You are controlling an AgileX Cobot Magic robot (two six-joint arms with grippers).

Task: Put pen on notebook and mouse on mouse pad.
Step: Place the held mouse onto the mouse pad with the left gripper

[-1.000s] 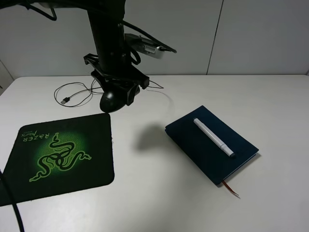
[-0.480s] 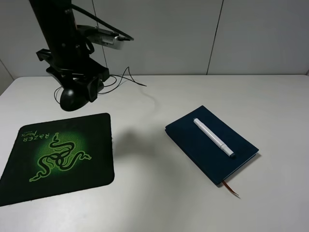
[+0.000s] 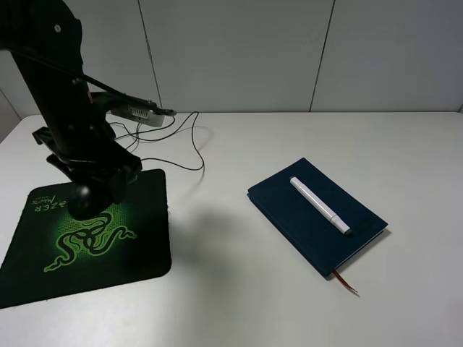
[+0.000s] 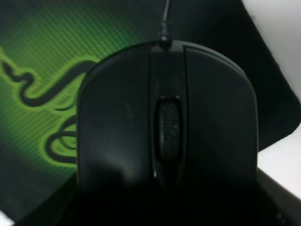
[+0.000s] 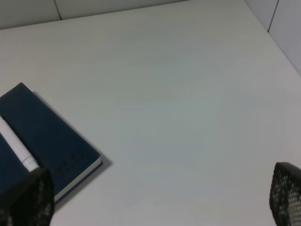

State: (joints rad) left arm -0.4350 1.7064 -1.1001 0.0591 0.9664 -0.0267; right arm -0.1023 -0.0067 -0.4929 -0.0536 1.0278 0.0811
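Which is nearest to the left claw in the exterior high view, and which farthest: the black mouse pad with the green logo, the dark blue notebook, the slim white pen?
1. Black square mouse pad with green snake logo: directly under the left claw, far left.
2. Dark navy blue hardcover notebook: right of centre.
3. Slim white pen: lying on the notebook, slightly farther right than its near edge.

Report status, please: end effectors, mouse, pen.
Left end effector shut on mouse, above mouse pad. Right end effector open, empty. Pen on notebook. Nothing blocking.
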